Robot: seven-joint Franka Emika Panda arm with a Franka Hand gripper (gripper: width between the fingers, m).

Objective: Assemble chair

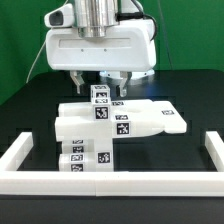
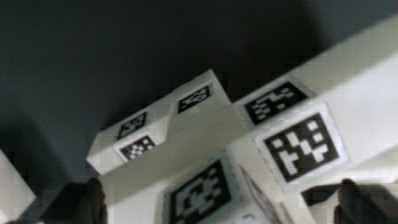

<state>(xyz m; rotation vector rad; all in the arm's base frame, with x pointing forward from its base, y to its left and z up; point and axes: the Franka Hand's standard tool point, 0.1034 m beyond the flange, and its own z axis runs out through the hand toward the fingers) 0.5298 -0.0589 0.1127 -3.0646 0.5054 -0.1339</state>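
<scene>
The white chair parts lie clustered in the middle of the black table. A wide flat slab reaches toward the exterior view's right. Thick tagged blocks sit in front of it at the left, and a short tagged block stands at the back. My gripper hovers over that back block, one finger on each side, open. In the wrist view, tagged white blocks fill the space between my fingertips, and my gripper shows gaps on both sides.
A low white border rail runs along the front of the table and up both sides. The table surface is black. The robot's white body hangs above the parts.
</scene>
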